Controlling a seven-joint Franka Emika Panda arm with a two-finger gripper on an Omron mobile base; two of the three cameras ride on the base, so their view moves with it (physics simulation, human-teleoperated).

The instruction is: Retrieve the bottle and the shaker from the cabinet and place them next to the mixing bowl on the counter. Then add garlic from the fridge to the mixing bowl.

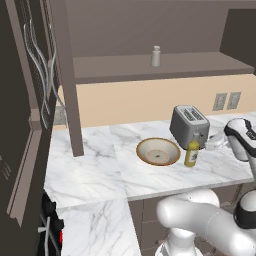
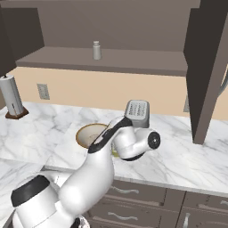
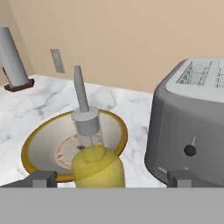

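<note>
Bottle [image 1: 191, 152] stood beside mixing bowl [image 1: 158, 151]; gripper [image 3: 109, 178] spread wide, empty. Next judged: fetch shaker [image 1: 156, 56] from cabinet [image 1: 160, 67].

Tan backsplash wall [image 1: 130, 102] with outlets [image 1: 226, 101] — silver toaster [image 1: 189, 123], paper-towel holder [image 2: 10, 97], brown base drawers [image 2: 147, 196].

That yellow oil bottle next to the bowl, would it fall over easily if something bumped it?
Probably yes. The bottle is tall and slim with a thin spout on top, so a knock high up would likely tip it. It stands on smooth marble counter, so it might also slide. If it fell, its round body could roll toward the bowl or the toaster.
</note>
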